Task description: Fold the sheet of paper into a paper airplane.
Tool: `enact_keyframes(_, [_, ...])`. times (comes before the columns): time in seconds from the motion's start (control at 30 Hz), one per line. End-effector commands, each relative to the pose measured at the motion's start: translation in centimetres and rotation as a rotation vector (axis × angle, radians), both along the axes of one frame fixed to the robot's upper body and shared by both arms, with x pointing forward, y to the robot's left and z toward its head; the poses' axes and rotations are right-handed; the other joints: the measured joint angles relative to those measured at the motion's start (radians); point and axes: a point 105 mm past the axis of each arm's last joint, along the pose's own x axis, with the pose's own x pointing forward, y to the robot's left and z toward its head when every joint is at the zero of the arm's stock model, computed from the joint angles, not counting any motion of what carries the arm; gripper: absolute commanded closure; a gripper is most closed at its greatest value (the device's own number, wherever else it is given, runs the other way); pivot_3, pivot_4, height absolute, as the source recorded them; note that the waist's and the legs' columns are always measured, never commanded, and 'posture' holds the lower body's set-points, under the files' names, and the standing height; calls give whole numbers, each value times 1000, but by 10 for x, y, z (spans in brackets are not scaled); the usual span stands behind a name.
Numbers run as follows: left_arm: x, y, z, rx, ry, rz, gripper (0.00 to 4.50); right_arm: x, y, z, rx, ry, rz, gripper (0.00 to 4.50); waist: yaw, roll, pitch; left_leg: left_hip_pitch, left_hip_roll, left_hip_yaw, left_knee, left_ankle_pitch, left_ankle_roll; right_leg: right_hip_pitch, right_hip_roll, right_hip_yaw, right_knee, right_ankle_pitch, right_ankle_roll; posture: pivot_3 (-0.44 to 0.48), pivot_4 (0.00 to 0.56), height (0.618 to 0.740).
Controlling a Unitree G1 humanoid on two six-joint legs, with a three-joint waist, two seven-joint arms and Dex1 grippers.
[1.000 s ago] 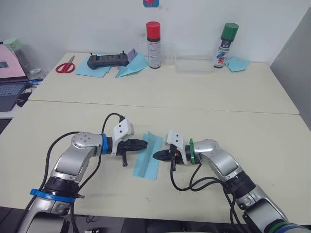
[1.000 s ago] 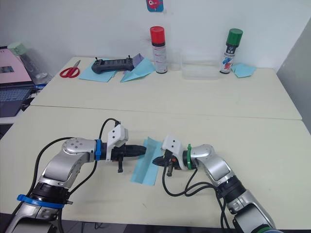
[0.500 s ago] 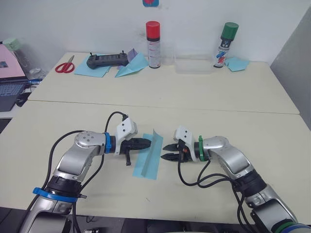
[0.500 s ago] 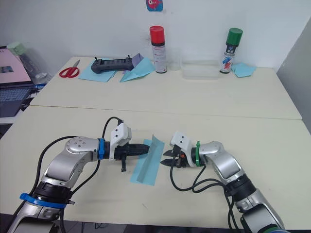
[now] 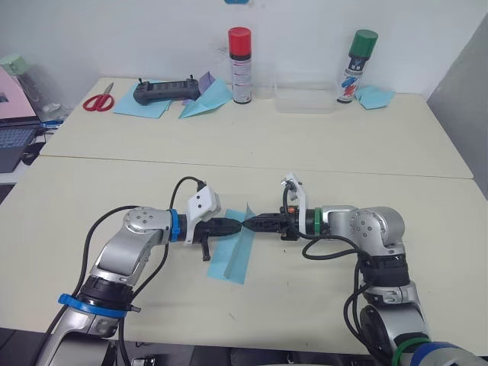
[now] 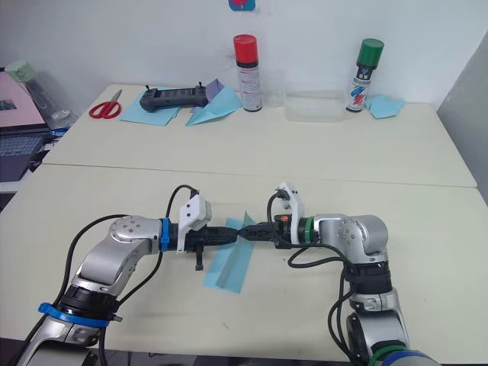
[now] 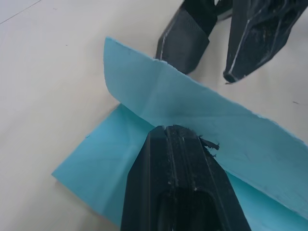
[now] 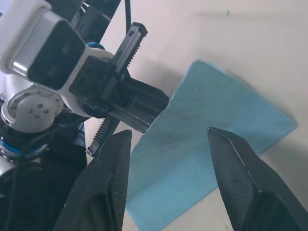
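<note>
The sheet of paper (image 5: 232,253) lay on the near table (image 5: 320,301), roughly centre btwn both arms, w/ one long flap standing up off the flat half along a lengthwise crease. So the step in hand looked like an early one: the long centre fold, only half closed; no nose or wings formed.

Left gripper (image 7: 169,129) sat at the flap, its fingers together, tip against the raised panel near the crease. In the left wrist view the tip met the paper's face; whether it pinched the paper or just pushed it, can't tell.

Right gripper (image 8: 169,139) faced it from the other side of the flap, fingers partly open, holding nothing, both on that side of the upright edge w/o touching it.

Next move, as I judged: the right needed to close on or press the flap over toward the flat half while the left steadied the crease; thin paper, so a light push and aligned edges mattered.

Back table: red-capped spray can (image 5: 240,55), green-capped spray can (image 5: 357,58), scissors (image 5: 98,100), a black controller (image 5: 168,91) on flat blue sheets – all well apart.
</note>
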Motion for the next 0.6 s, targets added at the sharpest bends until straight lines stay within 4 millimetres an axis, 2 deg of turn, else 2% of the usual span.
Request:
enact_keyframes(0.03, [1, -5, 8, -13, -39, -14, 4500, -2, -1, 6, -4, -2, 3, 1941, 0, 0, 0, 0, 0, 0, 0, 0, 0, 0, 0, 0, 0, 0, 0, 0, 150, 740])
enact_keyframes(0.23, [0, -8, 10, -23, -41, -18, 4500, -6, 4, 9, 9, 19, 18, 1941, -1, 0, 0, 0, 0, 0, 0, 0, 0, 0, 0, 0, 0, 0, 0, 0, 150, 740])
enact_keyframes(0.33, [-1, -16, 11, -36, -42, -38, 4500, -7, 7, 14, 42, 44, 20, 1941, -1, 0, 0, 0, 0, 0, 0, 0, 0, 0, 0, 0, 0, 0, 0, 0, 150, 740])
enact_keyframes(0.6, [0, -21, 11, -43, -42, -46, 4500, -7, 5, 18, 53, 68, 10, 1941, -2, 0, 0, 0, 0, 0, 1, 0, 0, 0, 0, 0, 1, 0, 0, 0, 150, 740])
